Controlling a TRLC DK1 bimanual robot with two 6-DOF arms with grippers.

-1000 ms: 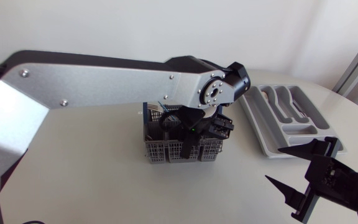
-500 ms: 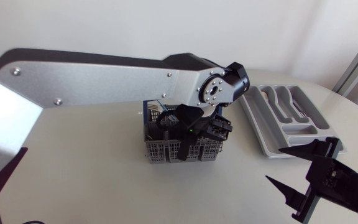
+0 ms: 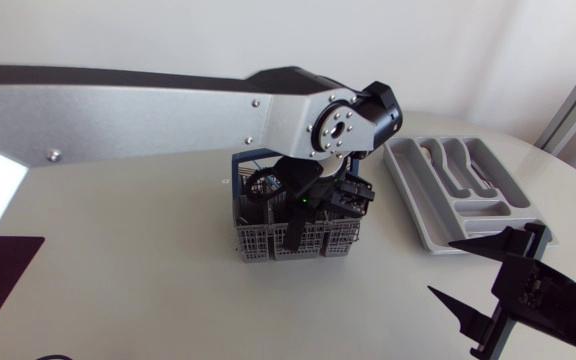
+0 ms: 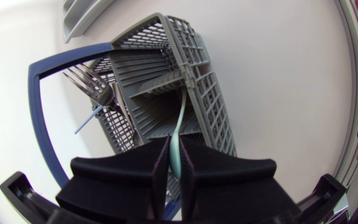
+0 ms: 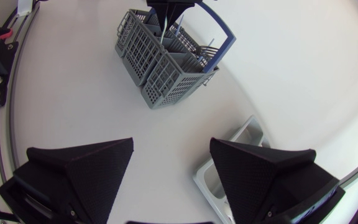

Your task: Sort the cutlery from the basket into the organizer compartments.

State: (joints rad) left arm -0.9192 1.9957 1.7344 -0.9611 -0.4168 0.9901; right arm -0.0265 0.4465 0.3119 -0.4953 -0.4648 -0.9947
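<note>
Left claw point(image 4: 174, 148): we have it over the cutlery basket point(image 3: 268, 246), both fingers pressed together on a thin pale green utensil point(image 4: 178, 121).
Pale green utensil: it runs from between our fingers down into one of the basket's grey compartments. Its lower end is hidden, so we cannot tell which kind of cutlery it is.
Cutlery basket: grey mesh with a blue handle point(image 4: 41, 118), standing on the counter point(image 3: 148, 265) near its middle, under our left arm.
Forks point(image 4: 96, 92): metal, tines up, in a neighbouring compartment just beside the blue handle.
Organizer point(image 3: 420, 212): a grey moulded tray lying flat on the counter, apart from the basket, on our right-arm side.
Right claw point(image 5: 171, 144): wide open and holding nothing, above the counter, well apart from the basket and near the organizer.
</note>
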